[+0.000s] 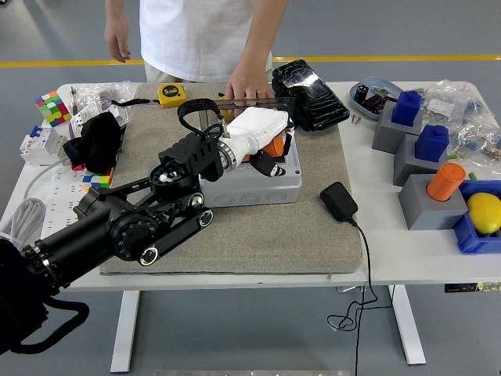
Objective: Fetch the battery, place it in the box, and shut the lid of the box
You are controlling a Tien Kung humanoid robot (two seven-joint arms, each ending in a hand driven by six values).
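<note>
The grey box (254, 186) stands in the middle of the beige mat (313, 243), with its clear lid (286, 106) raised at the back. My left hand (266, 153) hangs over the box's opening, its white back turned up and its fingers curled around the orange cylinder battery (275, 146), which shows only partly beneath the palm. My black left arm (141, 227) crosses the mat from the lower left and hides the box's left side. A person's hand (246, 84) rests on the lid's top edge from the far side.
A black power adapter (339, 201) with its cable lies right of the box. Behind it are a yellow tape measure (173, 94) and a black case (309, 92). Grey blocks with blue caps (407, 108) and an orange cylinder (446, 182) stand at the right, beside a lemon (484, 211).
</note>
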